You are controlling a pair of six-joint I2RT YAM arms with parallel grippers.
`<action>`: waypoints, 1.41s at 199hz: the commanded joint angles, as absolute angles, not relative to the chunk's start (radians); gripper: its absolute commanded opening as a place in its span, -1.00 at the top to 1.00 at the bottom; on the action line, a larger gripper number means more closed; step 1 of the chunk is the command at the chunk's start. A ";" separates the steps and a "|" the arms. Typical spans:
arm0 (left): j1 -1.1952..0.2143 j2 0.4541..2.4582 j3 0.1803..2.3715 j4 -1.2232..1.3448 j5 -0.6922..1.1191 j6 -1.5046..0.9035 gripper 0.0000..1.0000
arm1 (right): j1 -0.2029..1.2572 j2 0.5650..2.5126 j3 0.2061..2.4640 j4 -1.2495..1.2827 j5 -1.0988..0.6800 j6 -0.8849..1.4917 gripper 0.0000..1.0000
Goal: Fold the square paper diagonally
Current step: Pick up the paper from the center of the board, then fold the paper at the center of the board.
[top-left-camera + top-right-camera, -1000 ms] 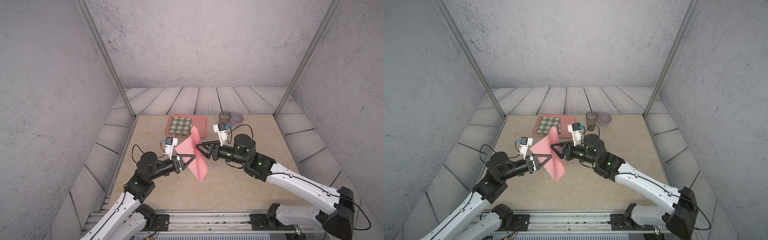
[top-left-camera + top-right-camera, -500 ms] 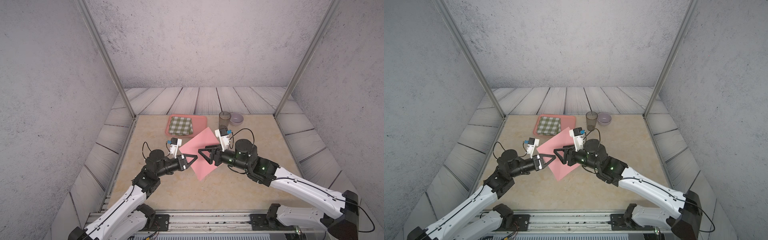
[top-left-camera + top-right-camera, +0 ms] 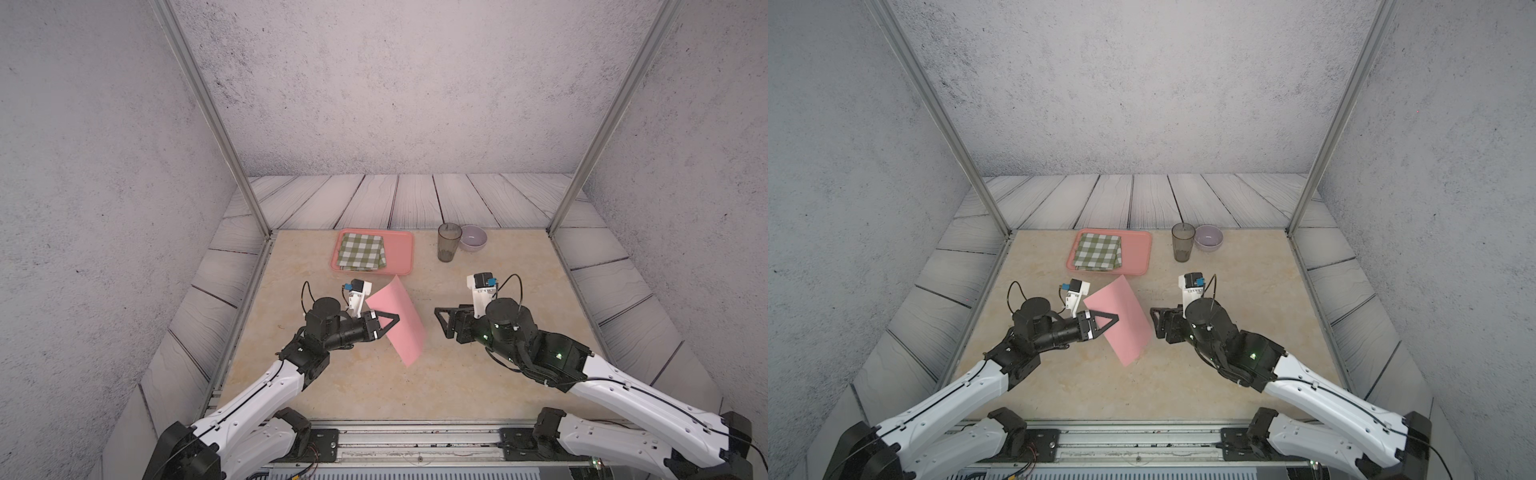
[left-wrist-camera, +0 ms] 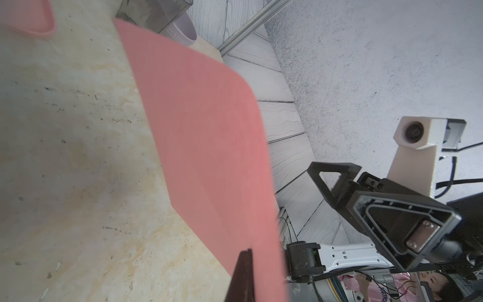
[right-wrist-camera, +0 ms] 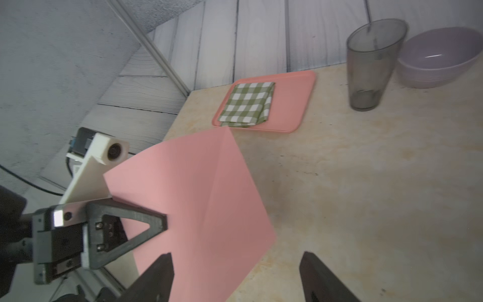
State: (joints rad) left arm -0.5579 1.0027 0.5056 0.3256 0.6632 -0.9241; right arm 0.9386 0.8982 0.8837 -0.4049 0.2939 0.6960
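Freed by the right gripper [image 3: 441, 324] since a second ago, the square paper [image 3: 405, 332] stands tilted on edge over the table [image 3: 478, 374]. Its long axis runs from the tray [image 3: 403, 253] toward the front rail. The left gripper [image 3: 395, 319] pinches the sheet's left margin, one finger hidden behind it; the right gripper stands apart, jaws spread, empty.

Soft, even, fairly bright light fills both top views, seemingly from overhead. The thin pink paper sheet [image 3: 405, 336] casts only a faint shadow on the beige marbled tabletop [image 3: 457, 386] under the left gripper [image 3: 397, 319]. In the left wrist view the sheet nearest that claw is blurred. Beyond the right gripper [image 5: 236, 255], a lilac plastic bowl [image 5: 439, 60] shows a small glint.
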 commanded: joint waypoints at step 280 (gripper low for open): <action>-0.801 1.541 0.505 0.615 0.583 -0.852 1.00 | 0.290 0.830 0.609 -0.594 -0.110 0.591 -0.71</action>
State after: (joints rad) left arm -0.7998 1.5059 0.4709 0.5575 0.5583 -0.8749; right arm 0.2913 0.8501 0.6262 -0.5720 -0.1219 0.6128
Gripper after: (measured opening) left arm 0.054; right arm 0.855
